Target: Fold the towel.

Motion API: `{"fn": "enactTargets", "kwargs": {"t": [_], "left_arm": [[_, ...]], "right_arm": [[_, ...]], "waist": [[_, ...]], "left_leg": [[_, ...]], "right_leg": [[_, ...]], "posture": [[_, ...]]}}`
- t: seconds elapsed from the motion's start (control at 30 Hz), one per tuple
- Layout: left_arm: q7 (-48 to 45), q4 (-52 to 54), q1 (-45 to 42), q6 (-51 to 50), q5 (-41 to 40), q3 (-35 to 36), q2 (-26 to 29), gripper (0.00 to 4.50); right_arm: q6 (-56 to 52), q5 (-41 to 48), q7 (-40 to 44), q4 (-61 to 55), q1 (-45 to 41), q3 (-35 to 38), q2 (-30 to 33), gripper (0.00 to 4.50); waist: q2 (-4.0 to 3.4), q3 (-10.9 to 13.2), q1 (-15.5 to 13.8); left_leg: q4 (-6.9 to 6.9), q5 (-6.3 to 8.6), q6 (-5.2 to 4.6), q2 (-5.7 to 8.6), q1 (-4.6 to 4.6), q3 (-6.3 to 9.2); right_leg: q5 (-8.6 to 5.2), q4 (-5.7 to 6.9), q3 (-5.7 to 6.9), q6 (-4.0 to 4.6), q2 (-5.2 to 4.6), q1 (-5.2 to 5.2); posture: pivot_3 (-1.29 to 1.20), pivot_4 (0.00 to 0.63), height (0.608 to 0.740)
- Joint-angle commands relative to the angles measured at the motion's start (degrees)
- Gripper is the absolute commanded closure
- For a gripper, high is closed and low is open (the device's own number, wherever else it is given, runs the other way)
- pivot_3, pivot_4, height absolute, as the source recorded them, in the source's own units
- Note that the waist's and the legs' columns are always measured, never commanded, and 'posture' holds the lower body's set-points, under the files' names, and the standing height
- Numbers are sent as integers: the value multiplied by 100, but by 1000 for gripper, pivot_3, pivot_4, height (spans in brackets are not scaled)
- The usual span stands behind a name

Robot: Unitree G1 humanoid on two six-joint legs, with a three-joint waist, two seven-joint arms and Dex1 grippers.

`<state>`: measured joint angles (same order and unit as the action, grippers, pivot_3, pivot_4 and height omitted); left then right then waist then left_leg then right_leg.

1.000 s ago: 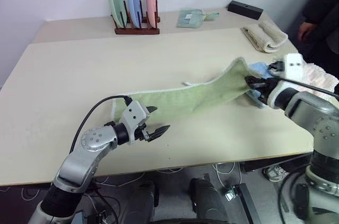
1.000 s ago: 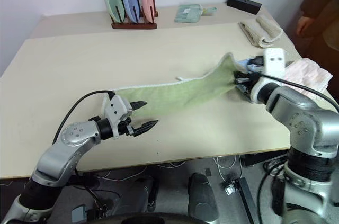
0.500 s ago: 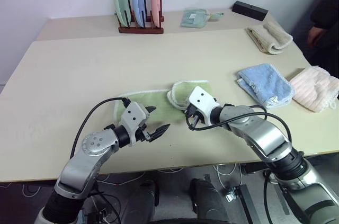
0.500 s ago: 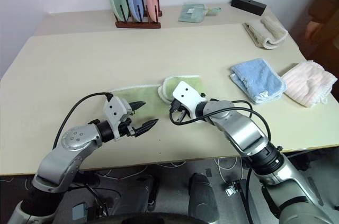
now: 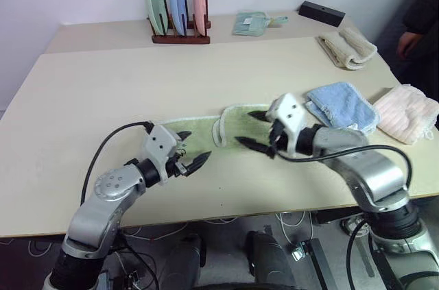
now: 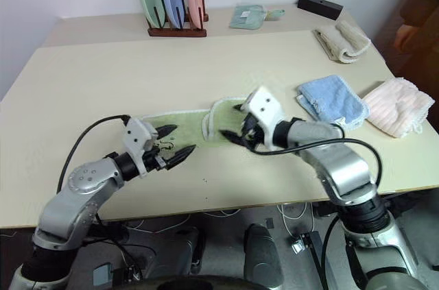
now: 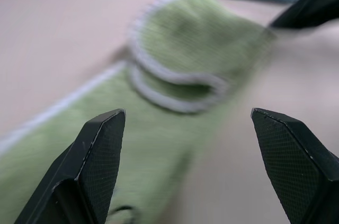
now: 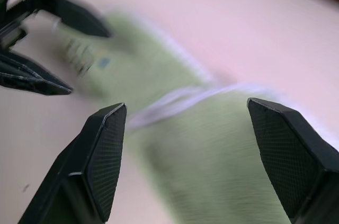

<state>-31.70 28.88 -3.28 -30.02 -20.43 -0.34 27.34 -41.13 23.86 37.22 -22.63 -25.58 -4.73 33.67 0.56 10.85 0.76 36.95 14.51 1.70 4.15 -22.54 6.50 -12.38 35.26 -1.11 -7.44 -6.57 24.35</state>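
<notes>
Your right claw (image 5: 256, 129) stands spread wide, empty, poised over the folded-over end of the long light green terry towel (image 5: 206, 132) with whitish edging. Your left claw (image 5: 193, 151) is likewise spread (nothing held), at the towel's other end. The towel lies flat on the beige table (image 5: 103, 91), one end doubled back.

silver-grey jointed arms, white wrist blocks, black cables, left claw (image 5: 194, 154) and right claw (image 5: 254, 129) black-fingered.

Your left gripper (image 5: 194, 153) covers the towel's (image 5: 236, 124) near end; a person's hand (image 5: 407, 43) is cut off.
</notes>
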Motion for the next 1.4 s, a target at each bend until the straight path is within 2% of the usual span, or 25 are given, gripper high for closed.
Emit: {"fn": "enactTargets", "kwargs": {"t": [0.03,0.17,0.2,0.33,0.47,0.63,0.7,0.73,0.77,0.9,1.0,1.17,1.3,1.4], "left_arm": [[149,9,42,-35,-167,368,-60,593],[253,54,209,-88,-272,559,-98,593],[271,74,280,-92,-279,584,-100,593],[412,227,669,-118,-309,653,-169,593],[637,490,1125,-198,-409,763,-299,593],[844,862,1767,-346,-585,945,-442,593],[939,1047,2096,-551,-940,1104,-607,593],[1049,1130,2259,-728,-1256,1237,-762,77],[1153,1200,2388,-881,-1546,1358,-903,0],[1555,1359,2592,-1404,-2458,1615,-1223,0],[2640,910,2067,-1795,-3332,1920,-1820,0],[4024,260,1157,-2142,-4546,2150,-2320,0],[4950,-286,486,-1984,-5065,2254,-2593,0],[5352,-532,163,-1675,-5297,2376,-2741,864]], "right_arm": [[206,-257,-260,572,-286,29,-236,2051],[898,-945,-508,1701,-522,-440,-691,4160],[1039,-1018,-482,1930,-548,-527,-826,4461],[1862,-1569,-83,2622,-366,-1237,-1034,4461],[2354,-1954,191,2973,-136,-1605,-985,4461],[2383,-1696,263,2756,-181,-1094,-1043,4461],[2369,-1414,528,2506,-257,-827,-934,4461],[2339,-1264,716,2343,-306,-711,-833,3938],[2333,-1146,882,2189,-350,-615,-745,3626],[2259,-992,1145,1819,-516,-450,-543,1702],[2357,-1065,1262,1542,-585,-506,-461,245],[2452,-1170,1252,1362,-503,-601,-531,245],[2486,-1241,1203,1301,-439,-645,-582,245],[2503,-1278,1166,1256,-403,-651,-587,180]], "waist": [[0,0,-3],[0,0,2],[-1,0,2],[-1,0,7],[2,-5,1],[5,-7,0],[5,-6,-8],[4,-5,-5],[2,-3,-7],[5,-2,-14],[5,-3,-27],[7,-5,-53],[5,-7,-134],[6,-7,-156]], "left_leg": [[0,0,0,0,1,0],[-1,0,0,1,1,-6],[-2,0,1,2,1,-6],[-7,0,1,2,2,-6],[-5,0,1,2,3,-4],[-7,0,2,0,13,0],[-6,0,2,-1,12,1],[-5,0,2,-1,10,2],[-5,1,1,-2,9,2],[-3,2,0,-4,7,5],[-2,1,0,-4,8,6],[6,1,1,2,9,13],[8,0,2,8,11,11],[12,0,3,11,12,10]], "right_leg": [[0,0,-1,0,0,0],[0,1,0,0,1,0],[0,0,0,1,1,0],[1,1,-2,1,0,3],[1,1,-2,1,-1,0],[0,1,-3,2,0,-10],[-1,0,-3,4,0,-10],[-1,-1,-3,4,0,-10],[-2,-2,-5,5,-4,-9],[-6,-2,-3,8,-9,-9],[-12,-1,-1,19,-7,-12],[-2,-1,3,2,-10,-21],[-1,-1,3,4,-8,-22],[-1,-2,1,5,-9,-26]], "posture": [[0,150,737],[0,150,737],[0,150,737],[0,150,737],[0,150,737],[0,150,737],[0,150,737],[0,150,737],[0,150,737],[0,150,737],[0,150,737],[0,150,737],[0,150,737],[0,150,737]]}}
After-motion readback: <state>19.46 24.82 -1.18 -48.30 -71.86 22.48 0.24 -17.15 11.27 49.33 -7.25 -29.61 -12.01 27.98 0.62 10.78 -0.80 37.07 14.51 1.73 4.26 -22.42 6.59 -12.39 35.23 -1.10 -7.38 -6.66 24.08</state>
